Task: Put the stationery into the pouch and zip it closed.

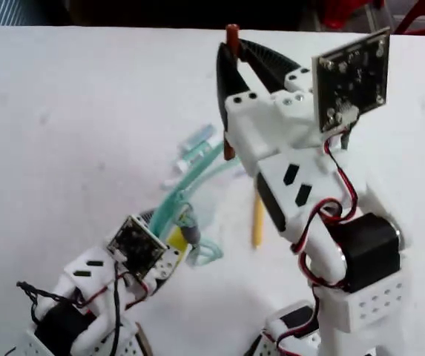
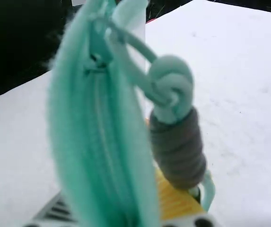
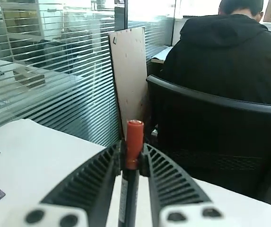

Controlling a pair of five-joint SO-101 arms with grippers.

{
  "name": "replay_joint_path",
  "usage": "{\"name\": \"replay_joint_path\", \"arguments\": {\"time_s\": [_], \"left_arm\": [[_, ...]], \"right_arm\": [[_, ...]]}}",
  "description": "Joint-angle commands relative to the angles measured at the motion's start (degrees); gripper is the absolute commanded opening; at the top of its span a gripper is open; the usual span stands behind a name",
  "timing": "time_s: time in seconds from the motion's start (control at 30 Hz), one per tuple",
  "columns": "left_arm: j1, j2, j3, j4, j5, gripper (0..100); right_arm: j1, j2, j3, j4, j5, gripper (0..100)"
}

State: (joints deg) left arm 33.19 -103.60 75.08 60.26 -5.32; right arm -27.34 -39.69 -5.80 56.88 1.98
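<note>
Mint-green zipper tape edges the clear plastic pouch (image 1: 197, 174), which lies crumpled near the middle of the white table (image 1: 71, 111), with 1 end of its zip raised off the surface. The left gripper (image 1: 176, 248) sits at that raised end with its fingers pinched on the pouch's zipper edge. In the left wrist view the tape stands upright right in front of the camera. A mint cord knotted to a grey wrapped zipper pull (image 2: 178, 146) hangs just beside the tape.

The right gripper (image 1: 236, 50) is held above the far side of the table, beyond the pouch. Its 2 black ribbed jaws are closed narrowly on a dark-barrelled pen with a red cap (image 3: 135, 135). The pen stands upright, its cap poking out past the fingertips and its barrel running down between them.

A yellow pencil (image 1: 257, 219) lies flat on the table just beside the pouch, outside it and partly under the right arm.
</note>
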Motion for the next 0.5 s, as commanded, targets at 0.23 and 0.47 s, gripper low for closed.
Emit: {"name": "replay_joint_path", "arguments": {"time_s": [0.23, 0.47], "left_arm": [[0.4, -0.84, -0.7, -1.67, -0.7, 2], [0.4, -0.84, -0.7, -1.76, -0.53, 2]], "right_arm": [[-1.27, -11.12, 15.91, -6.2, -0.09, 1.7], [-3.82, -10.51, 16.09, 0.22, 6.24, 1.7]]}}
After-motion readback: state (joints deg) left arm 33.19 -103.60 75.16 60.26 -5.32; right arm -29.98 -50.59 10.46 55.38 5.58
